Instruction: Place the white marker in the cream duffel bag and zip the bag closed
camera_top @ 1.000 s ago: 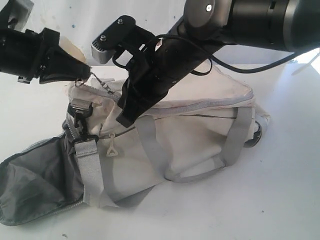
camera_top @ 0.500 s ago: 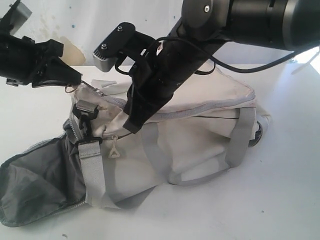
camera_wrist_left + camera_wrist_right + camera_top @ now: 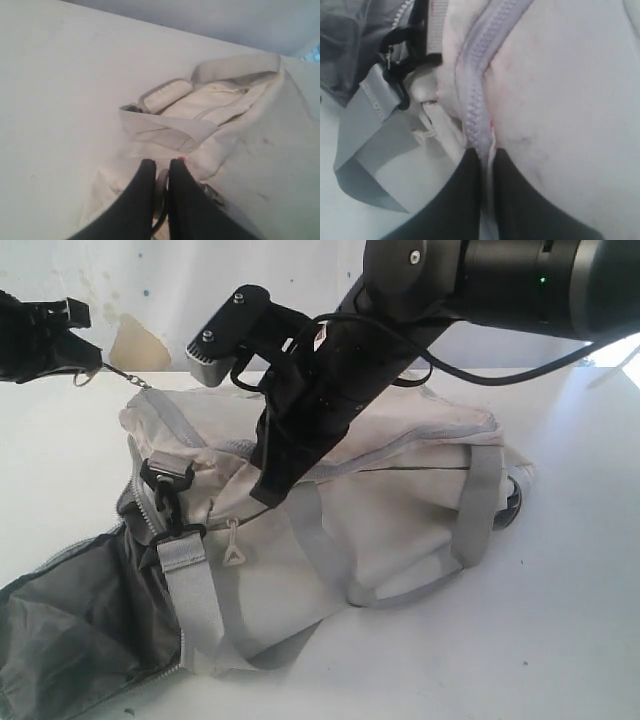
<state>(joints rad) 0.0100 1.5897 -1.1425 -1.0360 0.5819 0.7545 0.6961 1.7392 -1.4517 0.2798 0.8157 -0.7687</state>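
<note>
Grubby cream duffel bag (image 3: 400, 500), grey straps (image 3: 480, 500), dark lining (image 3: 70, 620).
Left gripper (image 3: 88, 365) clamps zipper pull (image 3: 125, 377); right gripper (image 3: 487, 155) pinches zipper (image 3: 480, 75).

A white table (image 3: 570, 640) is pictured carrying a grubby cream duffel bag (image 3: 400, 510), which is stretched across most of it. The bag's open end, with its dark grey lining (image 3: 70, 620), is spread on the tabletop, and a small dark object (image 3: 512, 502) is seen touching the opposite end.
</note>
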